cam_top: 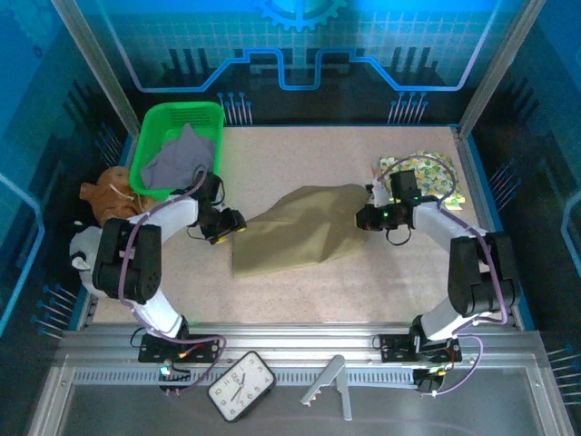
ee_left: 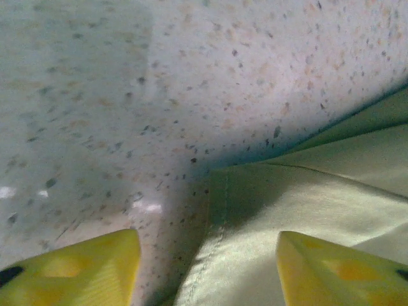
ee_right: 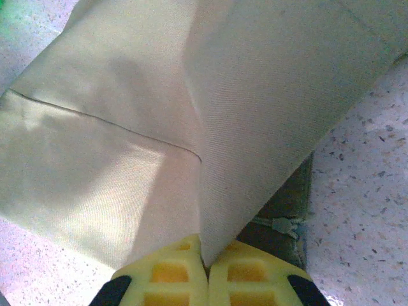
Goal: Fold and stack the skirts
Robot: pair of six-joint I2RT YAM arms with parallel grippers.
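While the right end effector point(ee_right: 205, 260) pinches the khaki skirt point(cam_top: 300, 227), the left end effector point(ee_left: 209, 237) stands open over its edge.

left gripper point(ee_left: 207, 271) parted, right gripper point(ee_right: 207, 275) pinched tight

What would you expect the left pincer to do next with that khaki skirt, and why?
Probably close the left pincer on the olive skirt. Its yellow fingers stand apart with the skirt's stitched hem lying between them, while the right pincer is shut on the opposite edge.
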